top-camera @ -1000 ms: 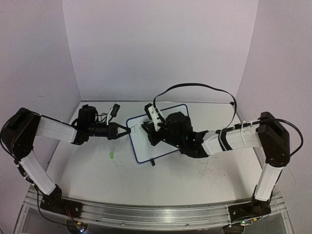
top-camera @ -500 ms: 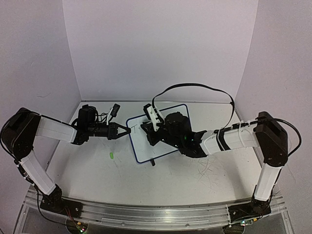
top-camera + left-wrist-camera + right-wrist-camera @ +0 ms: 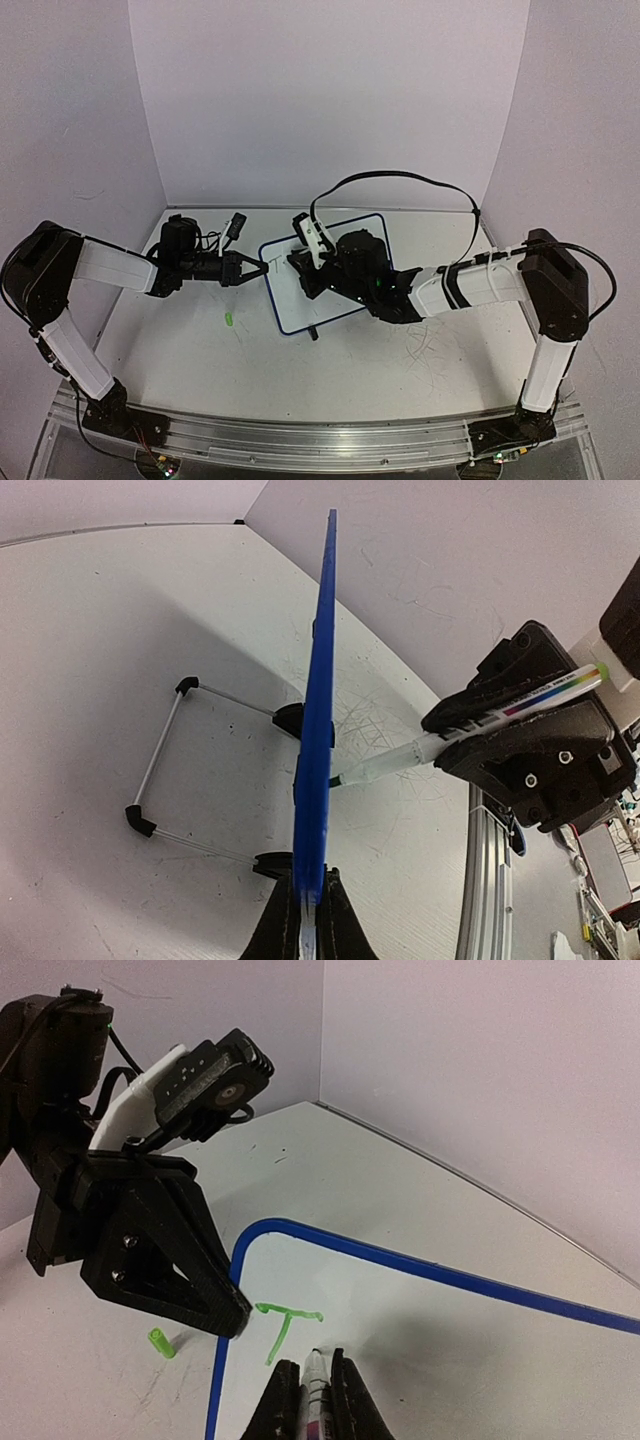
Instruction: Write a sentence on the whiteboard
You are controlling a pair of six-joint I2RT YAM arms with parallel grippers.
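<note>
White table (image 3: 200, 370): left gripper (image 3: 259, 267) is clamping the whiteboard (image 3: 292, 305) at nine o'clock, steadying it; right gripper (image 3: 315, 1400) is pinching the marker (image 3: 316, 1372) for writing.

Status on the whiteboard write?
Left tool shut on whiteboard edge. Right tool shut on marker. Only a green T written. Loose cap left of board, not blocking.
</note>
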